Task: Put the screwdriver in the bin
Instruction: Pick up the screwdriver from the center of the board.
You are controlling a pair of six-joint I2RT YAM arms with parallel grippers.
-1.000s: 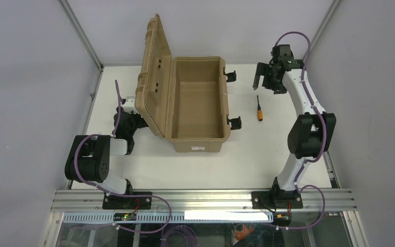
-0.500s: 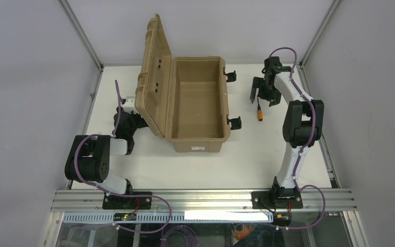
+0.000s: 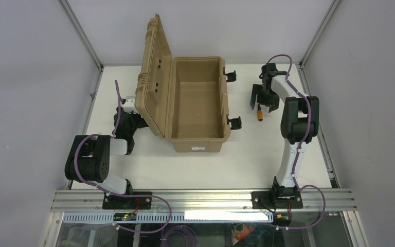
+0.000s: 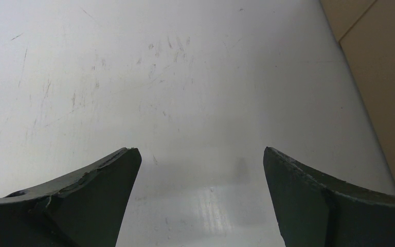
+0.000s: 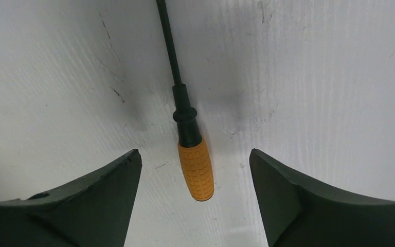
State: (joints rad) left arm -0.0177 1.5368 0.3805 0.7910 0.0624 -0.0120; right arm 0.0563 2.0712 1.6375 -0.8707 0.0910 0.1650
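Bin (image 3: 198, 145): stands mid-table (image 3: 247, 164), lid raised along its left side, cavity open upward with nothing seen inside

Left tool (image 4: 200, 154): left of the bin, on the outer side of the raised lid. Jaws apart, nothing between them, bare table beneath.

Screwdriver (image 5: 195, 170): lies flat on the table right of the bin, clear of its right wall. The orange handle is at the nearer end and the thin black shaft points away, so the long axis runs roughly parallel to that wall.

Right tool (image 5: 193, 154): right of the bin, directly over the screwdriver. Jaws open, one finger on each side of the handle, with table showing in both gaps; no contact yet. The closing line crosses the long axis squarely, and the handle sits about centred between the fingers.

Assessment: the right arm is the one placed for the pick; the left is cut off by the bin itself. Once gripped, the load must travel left, over the bin's right wall
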